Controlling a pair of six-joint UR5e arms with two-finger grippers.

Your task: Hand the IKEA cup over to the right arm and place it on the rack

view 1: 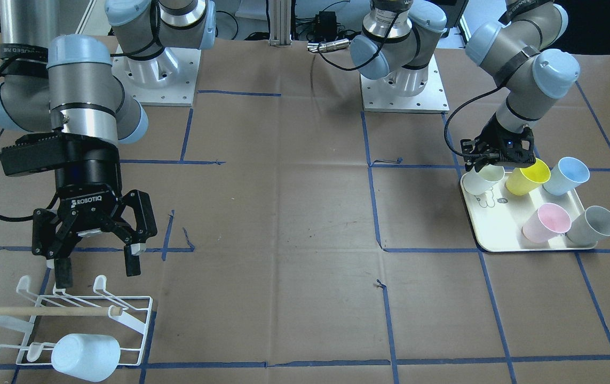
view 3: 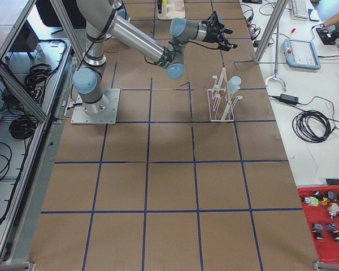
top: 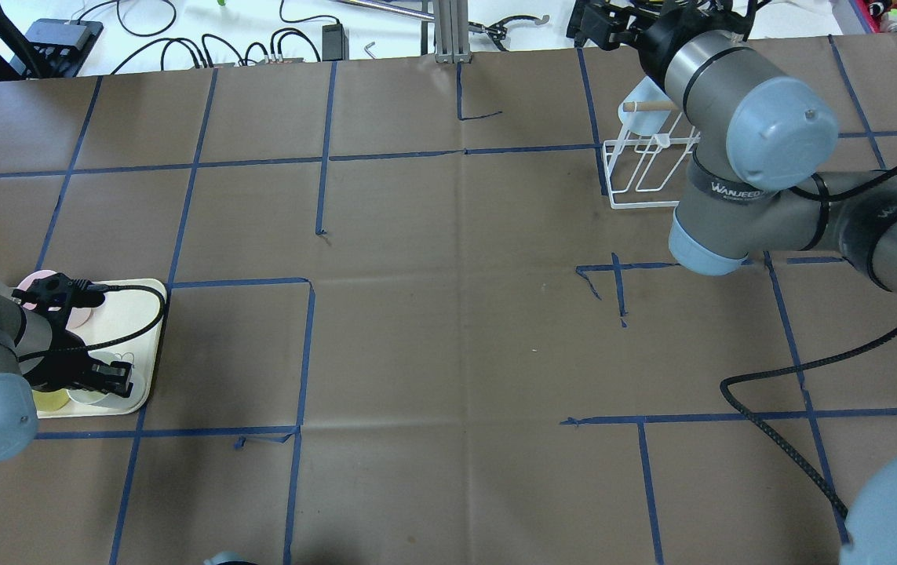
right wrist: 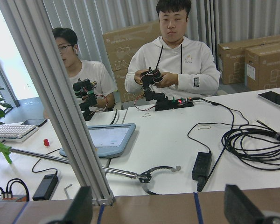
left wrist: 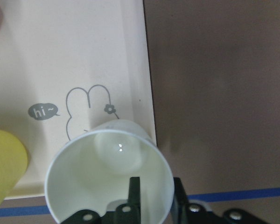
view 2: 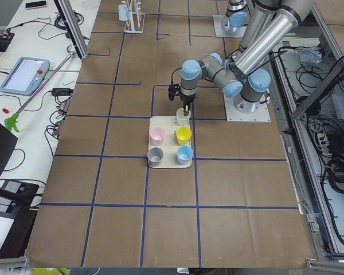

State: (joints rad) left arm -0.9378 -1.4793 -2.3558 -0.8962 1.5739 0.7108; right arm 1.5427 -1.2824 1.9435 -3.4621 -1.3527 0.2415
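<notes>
My left gripper point(view 1: 489, 166) is at the near corner of the cream tray point(view 1: 497, 237). One finger is inside a white cup point(left wrist: 107, 177) and one outside, with the cup's wall between them. The white cup point(view 1: 482, 181) is upright over the tray's drawing. My right gripper point(view 1: 97, 272) is open and empty, high up, clear of the white wire rack point(view 1: 70, 314) with its wooden dowel. A pale blue cup point(view 1: 86, 356) hangs on the rack's front prongs. The rack also shows in the overhead view point(top: 644, 173).
Yellow point(view 1: 528, 177), blue point(view 1: 566, 176), pink point(view 1: 546, 222) and grey point(view 1: 593, 225) cups stand on the tray. Both arm bases point(view 1: 403, 85) are at the table's back edge. An aluminium post point(top: 448, 31) and cables lie beyond the rack, and two operators sit there point(right wrist: 177, 60).
</notes>
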